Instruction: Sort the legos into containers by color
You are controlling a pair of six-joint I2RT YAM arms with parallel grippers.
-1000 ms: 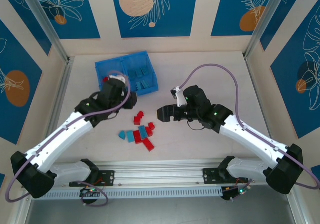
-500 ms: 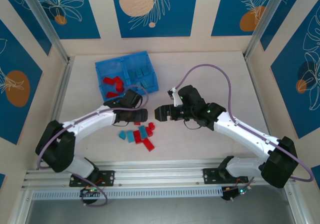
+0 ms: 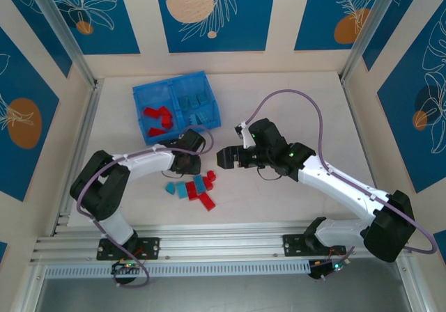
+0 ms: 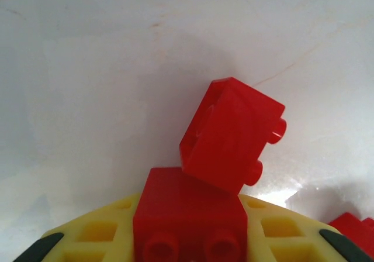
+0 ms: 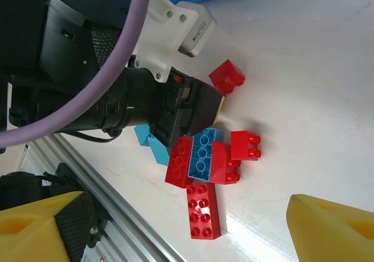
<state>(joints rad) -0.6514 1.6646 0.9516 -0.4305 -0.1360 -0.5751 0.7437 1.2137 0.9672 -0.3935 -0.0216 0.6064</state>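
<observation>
The blue bin (image 3: 141, 97) stands at the back left; its left compartment holds red legos (image 3: 157, 119), its right compartment light blue ones (image 3: 197, 104). A pile of loose red and light blue legos (image 3: 195, 187) lies at front centre. My left gripper (image 3: 197, 161) is down at the pile's far edge, shut on a small red brick (image 4: 190, 215). A second red brick (image 4: 231, 133) leans tilted against it. My right gripper (image 3: 221, 159) hovers just right of the left one, open, its yellow fingers (image 5: 41, 224) wide apart above the pile (image 5: 201, 157).
A long red brick (image 5: 203, 210) lies nearest the front rail (image 3: 209, 242). The left arm's purple cable (image 5: 125, 51) and black wrist (image 5: 111, 107) lie close in front of the right gripper. Bare table (image 3: 300, 103) spreads to the right and back.
The left arm has come almost straight down to the pile and closed around a red brick. The right gripper has shifted slightly left.
</observation>
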